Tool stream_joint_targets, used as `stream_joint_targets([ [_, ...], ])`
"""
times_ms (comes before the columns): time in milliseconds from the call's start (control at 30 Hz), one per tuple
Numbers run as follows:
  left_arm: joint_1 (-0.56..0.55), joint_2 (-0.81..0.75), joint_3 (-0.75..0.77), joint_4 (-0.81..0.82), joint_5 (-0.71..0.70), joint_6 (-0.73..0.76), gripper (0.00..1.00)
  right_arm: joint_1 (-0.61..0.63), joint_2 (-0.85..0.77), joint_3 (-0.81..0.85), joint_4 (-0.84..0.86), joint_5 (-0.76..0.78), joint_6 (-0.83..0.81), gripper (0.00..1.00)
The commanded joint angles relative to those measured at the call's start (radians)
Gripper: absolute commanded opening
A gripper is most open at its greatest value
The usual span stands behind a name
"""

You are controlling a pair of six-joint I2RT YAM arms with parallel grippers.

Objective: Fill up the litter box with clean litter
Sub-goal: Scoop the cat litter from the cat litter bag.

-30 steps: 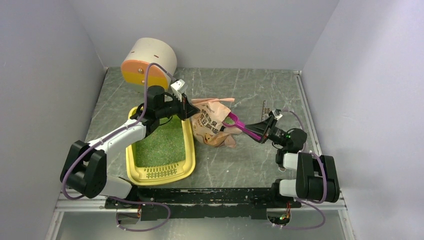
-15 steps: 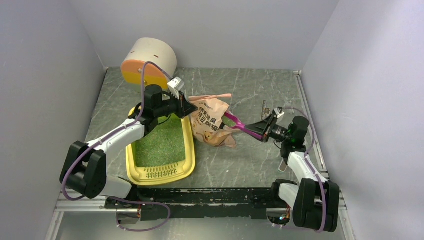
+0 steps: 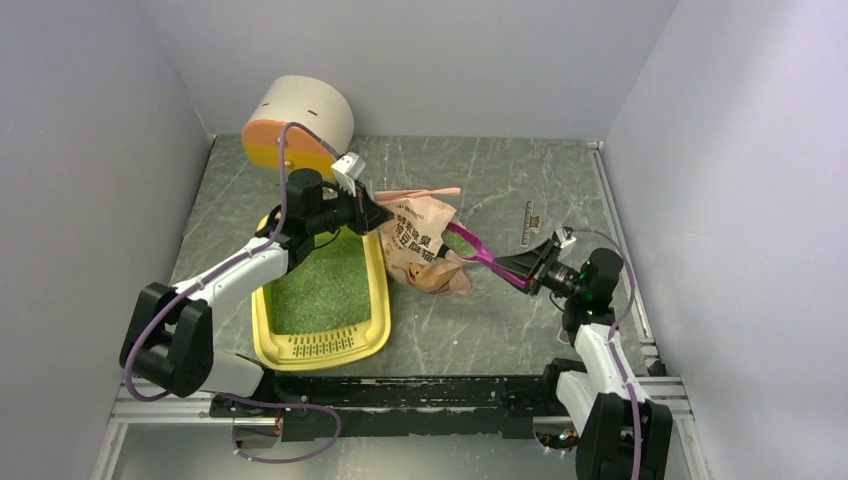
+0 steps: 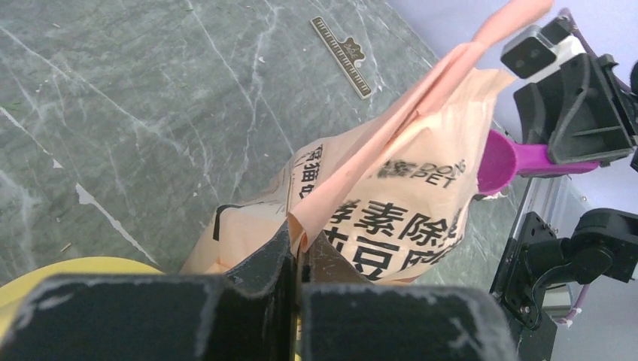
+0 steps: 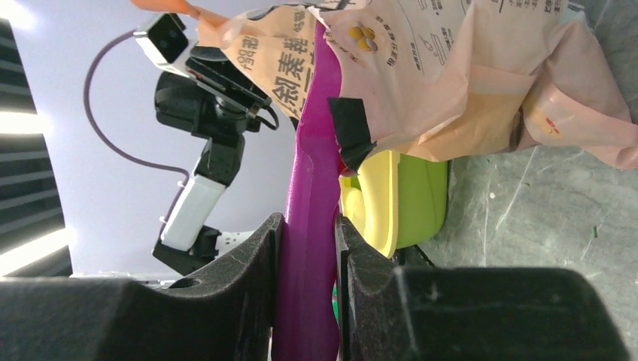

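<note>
My left pincer (image 3: 385,215) is pinched shut on the bag's (image 3: 418,240) top edge. My right pincer (image 3: 508,266) clamps the scoop (image 3: 478,250) handle, its bowl at the bag's mouth. I should hold that mouth high, dig deep, then lift level towards the box (image 3: 380,300), part-filled with litter (image 3: 320,280), by the bench's left edge.

The pink-beige printed plastic bag (image 4: 391,218) bears large black Chinese characters. Smaller Latin lettering above them reads "DONG PET", its start blurred.

A grey-green worktop (image 3: 500,170), veined white like marble, was boxed in by plain pale lilac walls at the back (image 3: 450,60), left (image 3: 80,150) and right (image 3: 740,150). A metal rail (image 3: 160,405) edged its near side. Light was soft and even.
</note>
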Motion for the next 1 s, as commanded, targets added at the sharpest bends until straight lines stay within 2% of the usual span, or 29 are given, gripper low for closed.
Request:
stream_joint_targets([
  [0, 0.045, 0.01, 0.002, 0.048, -0.039, -0.036, 0.05, -0.053, -0.073, 0.004, -0.041, 0.0, 0.033, 0.0],
  [233, 0.054, 0.033, -0.015, 0.092, -0.021, -0.059, 0.05, -0.137, -0.154, -0.005, -0.072, -0.027, 0.058, 0.0],
  [567, 0.06, 0.052, -0.028, 0.127, -0.025, -0.098, 0.05, -0.168, -0.258, -0.016, -0.108, -0.017, 0.104, 0.0],
  [967, 0.061, 0.066, 0.028, 0.035, -0.03, -0.068, 0.05, -0.157, -0.296, 0.057, -0.181, -0.035, 0.074, 0.0],
])
